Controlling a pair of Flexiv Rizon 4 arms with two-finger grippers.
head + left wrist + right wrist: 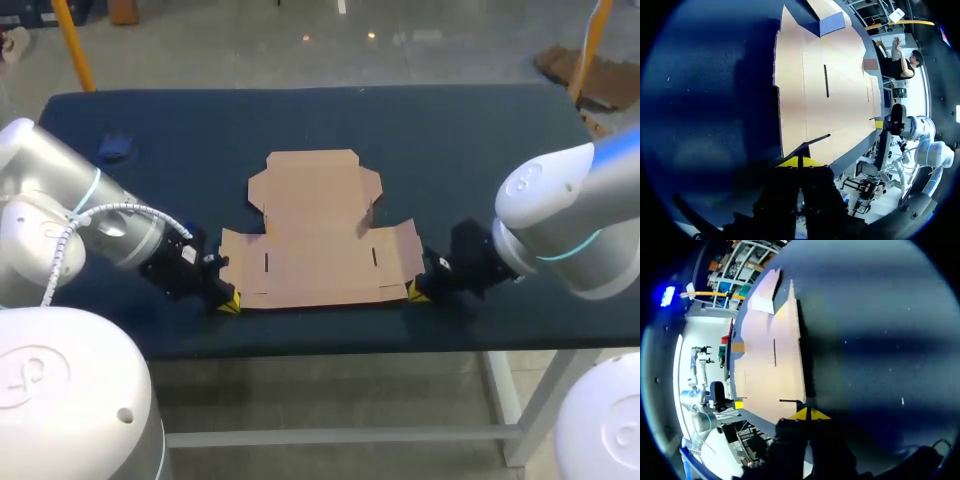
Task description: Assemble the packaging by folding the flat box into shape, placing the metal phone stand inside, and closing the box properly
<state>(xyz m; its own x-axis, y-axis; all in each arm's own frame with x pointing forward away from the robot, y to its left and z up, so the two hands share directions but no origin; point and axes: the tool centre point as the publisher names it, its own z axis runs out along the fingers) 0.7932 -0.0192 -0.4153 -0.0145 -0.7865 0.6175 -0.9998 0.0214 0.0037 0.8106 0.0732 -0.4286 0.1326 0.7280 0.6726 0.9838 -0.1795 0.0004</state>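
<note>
The flat brown cardboard box [320, 235] lies unfolded in the middle of the dark table, flaps spread. My left gripper [228, 300] rests low at the box's near left corner, its yellow tips pressed together and shut. In the left wrist view the gripper [799, 161] meets the corner of the cardboard [825, 100], whose edge looks slightly raised. My right gripper [417, 293] sits at the near right corner, also shut. Its wrist view shows the gripper [809, 414] just at the corner of the cardboard [770, 360]. I cannot make out a metal stand.
A small blue object [115, 148] lies on the table [460, 150] at the far left. The table's front edge runs just in front of both grippers. Bare dark tabletop surrounds the cardboard on its left, right and far sides.
</note>
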